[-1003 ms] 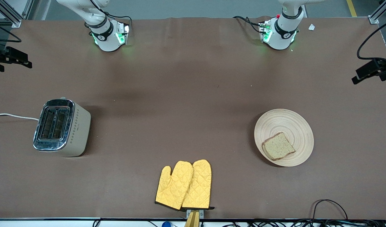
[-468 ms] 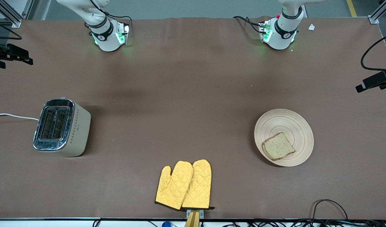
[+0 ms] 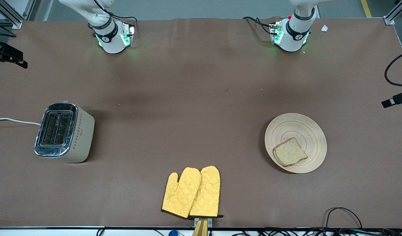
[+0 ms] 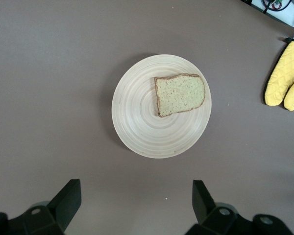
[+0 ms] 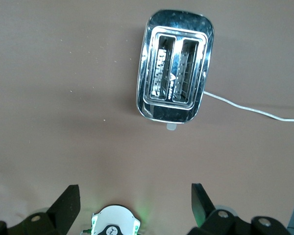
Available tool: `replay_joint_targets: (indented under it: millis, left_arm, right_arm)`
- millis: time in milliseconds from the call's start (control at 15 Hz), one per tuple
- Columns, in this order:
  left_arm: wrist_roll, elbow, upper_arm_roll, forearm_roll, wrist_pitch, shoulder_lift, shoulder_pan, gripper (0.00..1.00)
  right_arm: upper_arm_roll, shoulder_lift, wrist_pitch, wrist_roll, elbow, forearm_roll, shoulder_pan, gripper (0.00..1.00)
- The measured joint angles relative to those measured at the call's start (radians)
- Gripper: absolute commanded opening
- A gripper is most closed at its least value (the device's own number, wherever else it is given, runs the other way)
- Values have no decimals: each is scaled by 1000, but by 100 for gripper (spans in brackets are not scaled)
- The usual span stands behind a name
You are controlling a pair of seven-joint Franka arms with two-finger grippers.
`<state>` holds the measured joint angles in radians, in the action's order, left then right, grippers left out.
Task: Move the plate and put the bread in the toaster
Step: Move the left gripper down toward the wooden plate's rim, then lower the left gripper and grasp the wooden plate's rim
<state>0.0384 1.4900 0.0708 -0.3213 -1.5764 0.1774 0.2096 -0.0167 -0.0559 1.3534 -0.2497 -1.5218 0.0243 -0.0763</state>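
The toaster (image 3: 64, 132) stands slots up at the right arm's end, ready for loading; the right gripper (image 5: 135, 208) hangs wide open and empty above it. Well apart from the toaster, the bread (image 3: 289, 152) lies on the plate (image 3: 299, 124), under the spread, empty left gripper (image 4: 137, 205).

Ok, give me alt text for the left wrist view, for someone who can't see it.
A slice of bread lies off-centre on a round wooden plate on the brown table, seen from above. The left gripper is open, with its two dark fingers at the picture's edge, and yellow oven mitts show at one side.
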Motion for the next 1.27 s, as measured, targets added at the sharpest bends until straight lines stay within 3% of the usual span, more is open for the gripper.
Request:
replay_joint_targets:
  millis: [602, 1003, 1270]
  left_arm:
    - [162, 3, 2, -215, -37, 195, 140, 100]
    - [406, 6, 2, -399, -107, 410, 194, 100]
    - [530, 3, 2, -448, -129, 498, 206, 96]
  right_arm:
    - [7, 0, 126, 17, 11, 0, 69, 100]
    - [5, 10, 182, 19, 12, 0, 69, 100]
    - [3, 13, 182, 20, 12, 0, 67, 100]
